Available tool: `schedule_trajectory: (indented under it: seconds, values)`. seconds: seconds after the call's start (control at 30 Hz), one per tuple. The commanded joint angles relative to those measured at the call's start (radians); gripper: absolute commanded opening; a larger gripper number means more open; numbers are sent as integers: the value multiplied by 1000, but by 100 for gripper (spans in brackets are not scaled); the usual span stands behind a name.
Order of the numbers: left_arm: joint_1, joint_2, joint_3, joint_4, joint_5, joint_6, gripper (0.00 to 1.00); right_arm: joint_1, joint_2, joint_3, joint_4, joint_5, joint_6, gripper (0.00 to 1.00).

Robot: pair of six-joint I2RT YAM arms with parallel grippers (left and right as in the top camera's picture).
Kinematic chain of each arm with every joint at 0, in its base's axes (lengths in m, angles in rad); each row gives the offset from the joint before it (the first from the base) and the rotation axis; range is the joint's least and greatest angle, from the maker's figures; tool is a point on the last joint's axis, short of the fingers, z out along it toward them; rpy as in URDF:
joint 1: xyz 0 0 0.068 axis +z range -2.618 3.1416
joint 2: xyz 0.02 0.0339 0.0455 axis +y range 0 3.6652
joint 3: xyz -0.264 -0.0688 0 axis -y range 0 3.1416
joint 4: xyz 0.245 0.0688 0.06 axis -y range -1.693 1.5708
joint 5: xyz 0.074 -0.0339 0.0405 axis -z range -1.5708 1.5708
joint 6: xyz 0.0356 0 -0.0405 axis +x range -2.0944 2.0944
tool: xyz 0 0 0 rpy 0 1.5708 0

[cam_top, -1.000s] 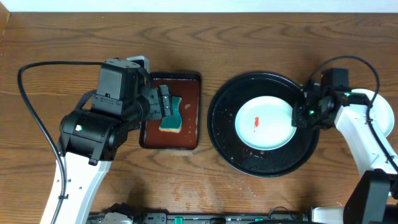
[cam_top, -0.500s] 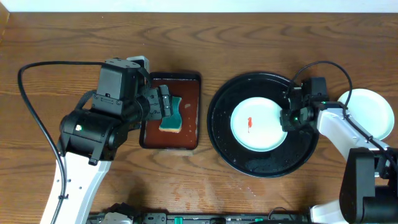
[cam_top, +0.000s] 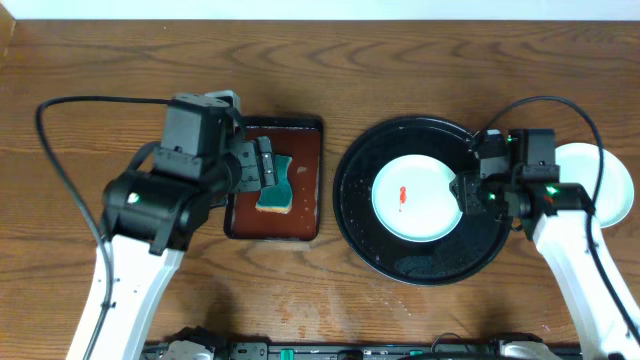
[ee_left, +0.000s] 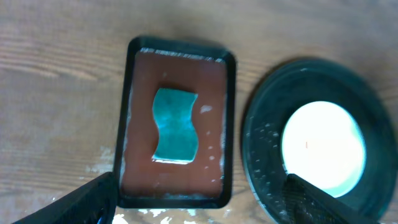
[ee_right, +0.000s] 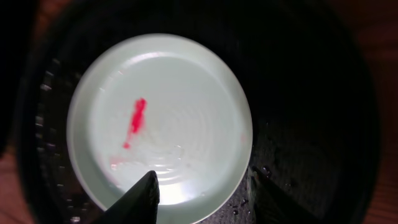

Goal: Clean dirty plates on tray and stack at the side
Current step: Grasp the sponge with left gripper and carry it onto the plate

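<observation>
Left gripper [cam_top: 264, 168]: jaws wide apart, nothing held. Directly beneath it lies a brown rectangular tray [cam_top: 306, 200] with a teal sponge [cam_top: 275, 185] flat in its wet middle.

Right gripper [cam_top: 466, 190]: fingers parted and empty, poised at the right rim of a pale plate [cam_top: 415, 198]. The plate extends to this gripper's left and bears a short red smear left of its centre. It sits inside the black tray [cam_top: 420, 268], whose floor is beaded with droplets.

On the gripper's far side, off the tray, a clean white plate [cam_top: 605, 185] rests on the table [cam_top: 60, 60].
</observation>
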Motion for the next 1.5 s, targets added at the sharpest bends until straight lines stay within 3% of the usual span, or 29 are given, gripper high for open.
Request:
schedule_trajectory:
  seconds: [0.0, 0.1, 0.4, 0.57, 0.6, 0.9, 1.03, 1.17, 1.23, 1.3, 1.47]
  values:
    - [4, 106, -85, 5, -25, -33, 84, 14, -73, 14, -2, -29, 42, 43]
    - [3, 217, -140, 61, -19, -58, 83, 14, -89, 14, 2, -29, 70, 41]
    - [3, 607, -157, 210, 111, -16, 51, 14, -84, 14, -10, -29, 118, 39]
    - [3, 736, -157, 209, 171, -16, 19, 14, -84, 14, -20, -29, 118, 39]
    - [3, 752, -157, 209, 172, -16, 8, 14, -84, 14, -21, -29, 118, 39]
    - [5, 712, -70, 125, 171, -2, 8, 14, -84, 14, -18, -28, 117, 37]
    - [5, 657, -37, 101, 163, 15, 43, 8, -84, 14, -20, 56, 166, 33]
    - [5, 648, -40, 109, 56, 14, 55, -26, -83, 14, -17, 159, 207, 34]
    - [5, 656, -60, 139, -9, 14, 59, -59, -73, 14, -8, 162, 207, 43]
    - [5, 666, -93, 196, -20, 5, 59, -88, -54, 14, -4, 159, 207, 46]
    - [2, 715, -130, 261, -4, -47, 34, -124, 27, 14, 17, 143, 203, 46]
